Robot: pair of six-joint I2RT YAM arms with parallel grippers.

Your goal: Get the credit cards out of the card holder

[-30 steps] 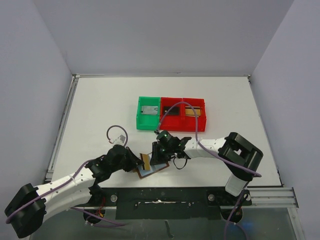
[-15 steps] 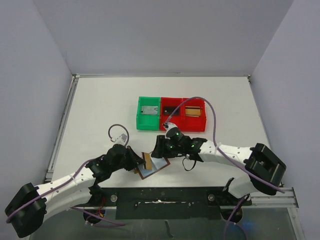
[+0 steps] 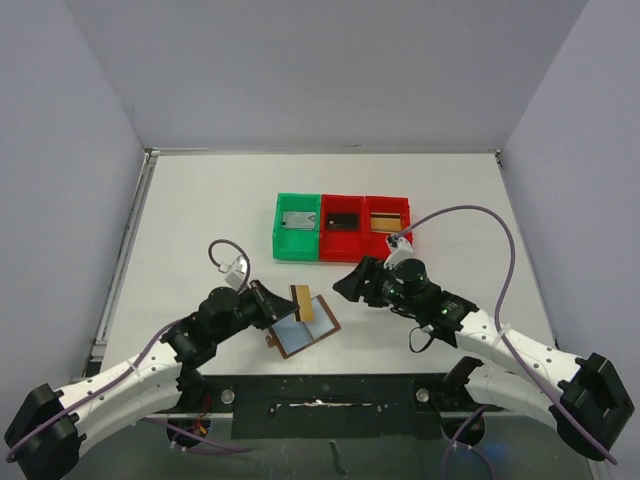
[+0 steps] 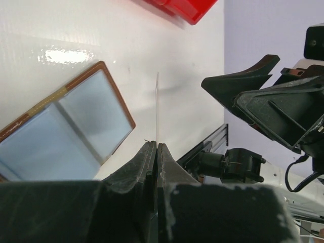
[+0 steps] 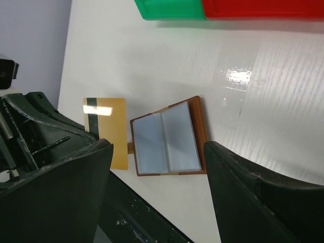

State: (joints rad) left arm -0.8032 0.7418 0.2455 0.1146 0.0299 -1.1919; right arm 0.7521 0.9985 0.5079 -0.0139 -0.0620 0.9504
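Note:
The card holder (image 3: pixel 308 334) lies open on the table near the front edge, its pale blue pockets (image 5: pixel 167 137) facing up inside the brown edging. My left gripper (image 3: pixel 283 307) is shut on a gold credit card (image 3: pixel 303 303), holding it above the middle of the holder's back edge. In the left wrist view this card (image 4: pixel 157 109) shows edge-on, rising from the shut gripper (image 4: pixel 156 145). In the right wrist view the same card (image 5: pixel 109 132) sits left of the holder. My right gripper (image 3: pixel 350 283) stands open to the right of the holder with nothing in it, seen wide apart (image 5: pixel 158 147) above the holder.
A green bin (image 3: pixel 279 240) and a red double bin (image 3: pixel 365 256) stand in a row behind the holder, each compartment with a card-like item inside. The table's front rail (image 3: pixel 330 385) runs just below the holder. Purple cables loop over both arms.
My right gripper has opened, let go of the card holder and drawn back to the right. The holder now lies flat. My left gripper has lifted the gold card slightly up and right.

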